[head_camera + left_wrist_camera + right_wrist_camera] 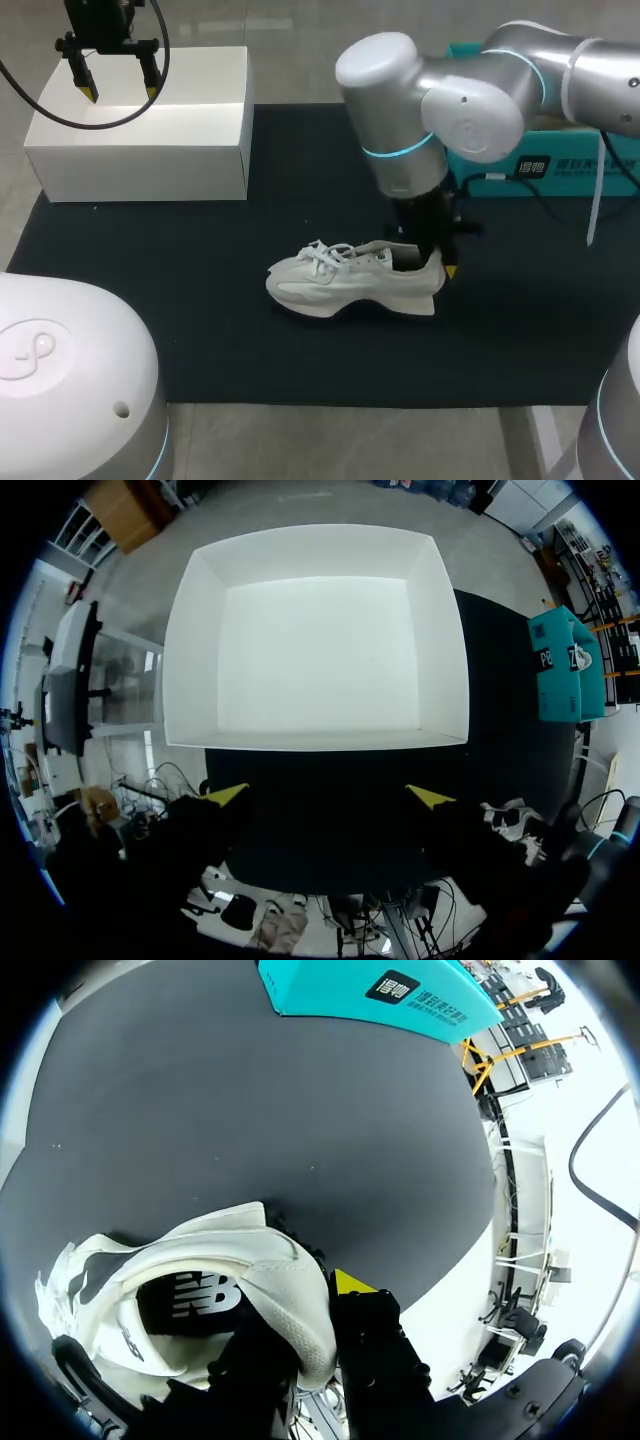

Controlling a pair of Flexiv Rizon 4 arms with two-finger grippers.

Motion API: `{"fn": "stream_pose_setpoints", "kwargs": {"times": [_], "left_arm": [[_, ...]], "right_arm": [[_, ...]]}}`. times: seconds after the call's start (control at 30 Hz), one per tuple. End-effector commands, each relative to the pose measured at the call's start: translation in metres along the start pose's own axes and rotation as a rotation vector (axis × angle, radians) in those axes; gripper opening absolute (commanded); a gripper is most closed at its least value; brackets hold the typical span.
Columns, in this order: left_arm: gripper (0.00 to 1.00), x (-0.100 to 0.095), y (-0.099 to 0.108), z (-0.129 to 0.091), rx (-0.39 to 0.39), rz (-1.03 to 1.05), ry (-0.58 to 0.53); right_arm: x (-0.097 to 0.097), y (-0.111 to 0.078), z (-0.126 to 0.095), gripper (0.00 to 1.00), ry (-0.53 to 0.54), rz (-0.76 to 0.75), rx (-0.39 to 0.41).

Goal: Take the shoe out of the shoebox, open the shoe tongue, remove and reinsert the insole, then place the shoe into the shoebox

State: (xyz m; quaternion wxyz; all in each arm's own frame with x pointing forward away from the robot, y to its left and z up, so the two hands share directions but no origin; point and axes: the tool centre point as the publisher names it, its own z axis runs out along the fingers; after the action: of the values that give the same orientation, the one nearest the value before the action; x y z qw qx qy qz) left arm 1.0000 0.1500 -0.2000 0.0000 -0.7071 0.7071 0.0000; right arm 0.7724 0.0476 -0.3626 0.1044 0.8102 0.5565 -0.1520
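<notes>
Far left at the back, left gripper point(120, 93) hangs above the shoebox point(140, 150), fingers pointing down, spread wide, nothing between them. From its wrist view the two yellow tips point(228, 795) sit over the near side of the box, apart from its rim. Box is white, open on top, no lid on it, inside bare; it sits on the back left corner of the black mat point(200, 330).

Middle of the mat: white shoe point(340, 285), out of the box and well apart from it. It stands upright on its sole, toe pointing left, heel right. Laces point(325, 255) lie loose over the tongue area. Whether the tongue is pulled open I cannot tell.

At the heel, right gripper point(440, 262) comes down at a slant from the right arm. One finger goes inside the shoe opening, the other runs outside behind the heel, yellow tip point(350, 1282) showing just by the heel collar. Heel wall is pinched between the two fingers, narrow grip. Right wrist view shows a dark insole point(190, 1295) lying flat inside the shoe, just ahead of the inner finger.

Back right, a teal box point(560, 165) sits by the mat's far edge, behind the right arm.
</notes>
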Motion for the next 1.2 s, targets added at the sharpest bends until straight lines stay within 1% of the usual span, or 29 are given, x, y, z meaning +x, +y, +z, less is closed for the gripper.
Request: {"fn": "stream_pose_setpoints", "kwargs": {"times": [0.03,0.17,0.3,0.67,0.8,0.83,0.87,0.9,1.07,1.2], "left_arm": [[1.00,0.000,0.000,0.000,0.000,0.000,0.000],[1.00,0.000,0.000,0.000,0.000,0.000,0.000],[1.00,0.000,0.000,0.000,0.000,0.000,0.000],[1.00,0.000,0.000,0.000,0.000,0.000,0.000],[1.00,0.000,0.000,0.000,0.000,0.000,0.000],[1.00,0.000,0.000,0.000,0.000,0.000,0.000],[1.00,0.000,0.000,0.000,0.000,0.000,0.000],[1.00,0.000,0.000,0.000,0.000,0.000,0.000],[1.00,0.000,0.000,0.000,0.000,0.000,0.000],[1.00,0.000,0.000,0.000,0.000,0.000,0.000]], "right_arm": [[-0.010,0.003,0.005,0.00,0.013,0.016,0.004],[-0.018,0.007,0.006,0.00,0.016,0.033,-0.001],[-0.020,0.010,0.010,0.00,0.007,0.037,-0.007],[-0.015,0.015,0.023,0.00,0.000,0.039,-0.002],[-0.014,0.016,0.026,0.00,-0.012,0.038,0.012],[-0.014,0.016,0.026,0.23,-0.015,0.039,0.019],[-0.014,0.016,0.026,0.93,-0.019,0.040,0.022],[-0.014,0.015,0.025,1.00,-0.019,0.039,0.024],[-0.017,0.007,0.011,1.00,-0.001,0.008,0.017],[-0.021,0.003,-0.010,1.00,0.040,-0.064,-0.020]]}}
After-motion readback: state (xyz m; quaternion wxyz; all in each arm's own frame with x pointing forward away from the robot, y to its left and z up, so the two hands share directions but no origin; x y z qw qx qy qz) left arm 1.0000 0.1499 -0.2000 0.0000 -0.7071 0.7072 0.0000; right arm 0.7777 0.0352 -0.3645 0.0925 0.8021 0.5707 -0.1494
